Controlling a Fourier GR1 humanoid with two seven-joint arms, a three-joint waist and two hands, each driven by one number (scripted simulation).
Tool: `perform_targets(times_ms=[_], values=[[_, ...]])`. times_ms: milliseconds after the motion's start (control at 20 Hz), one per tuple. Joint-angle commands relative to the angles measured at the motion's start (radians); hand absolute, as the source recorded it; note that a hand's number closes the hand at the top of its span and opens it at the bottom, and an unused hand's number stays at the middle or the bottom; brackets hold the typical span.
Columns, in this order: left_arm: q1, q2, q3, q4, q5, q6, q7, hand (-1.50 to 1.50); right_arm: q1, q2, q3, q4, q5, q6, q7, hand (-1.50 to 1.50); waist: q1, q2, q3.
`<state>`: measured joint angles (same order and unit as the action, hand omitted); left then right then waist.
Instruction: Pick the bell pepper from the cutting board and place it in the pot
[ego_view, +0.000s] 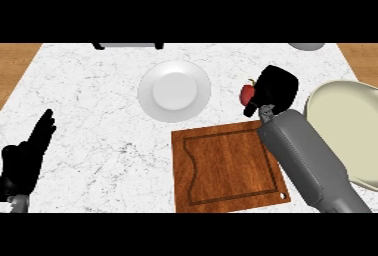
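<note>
**Sam:** Fingers of the black right hand are curled round the small red bell pepper. Only a bit of red peeks out at the hand's left side.

**Mia:** Why is the pepper up there?

**Sam:** It is off the brown wooden cutting board now. The hand holds it above the white speckled stone tabletop, just past the board's far edge. I think it is on its way to the big pale cream pot, which sits close by on the right.

**Mia:** Is the round white plate for the pepper?

**Sam:** No. The plate is on the other side of the pepper, and the job is the pot.

**Mia:** And the other hand?

**Sam:** The black left hand rests at the left edge, fingers straight and pointing up. It holds nothing. I think it stays out of the way.

**Mia:** What comes next?

**Sam:** My guess is the pepper must go right, over the pot's rim, then be let go.
</note>
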<state>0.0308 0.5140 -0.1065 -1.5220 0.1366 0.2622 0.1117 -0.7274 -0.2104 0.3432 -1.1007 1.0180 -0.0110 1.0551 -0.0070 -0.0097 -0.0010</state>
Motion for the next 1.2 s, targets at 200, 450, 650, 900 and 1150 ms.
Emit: perform_targets(times_ms=[200,450,650,900,1150], values=[[0.027,-0.023,-0.011,-0.02,-0.035,0.013,-0.007,0.0,-0.069,-0.062,-0.054,-0.192,0.187,-0.01,0.187,1.5,-0.003,0.002,0.001],[0.015,-0.005,0.033,0.002,-0.001,-0.039,-0.014,0.0,0.024,-0.11,-0.145,-0.379,0.203,0.0,0.156,1.5,-0.008,0.004,0.001],[0.045,-0.043,0.02,0.011,-0.044,-0.02,-0.052,0.0,0.023,-0.121,-0.222,-0.368,0.226,-0.07,0.082,1.5,0.009,0.008,0.001],[0.045,-0.035,0.049,-0.028,-0.039,-0.064,-0.029,0.0,0.112,-0.215,-0.364,-0.369,0.16,-0.114,-0.081,1.5,0.011,0.009,0.001],[-0.001,-0.06,0.036,-0.035,-0.084,-0.047,0.037,0.0,0.111,-0.296,-0.482,-0.247,0.084,-0.171,-0.236,1.5,0.011,0.011,0.002]])
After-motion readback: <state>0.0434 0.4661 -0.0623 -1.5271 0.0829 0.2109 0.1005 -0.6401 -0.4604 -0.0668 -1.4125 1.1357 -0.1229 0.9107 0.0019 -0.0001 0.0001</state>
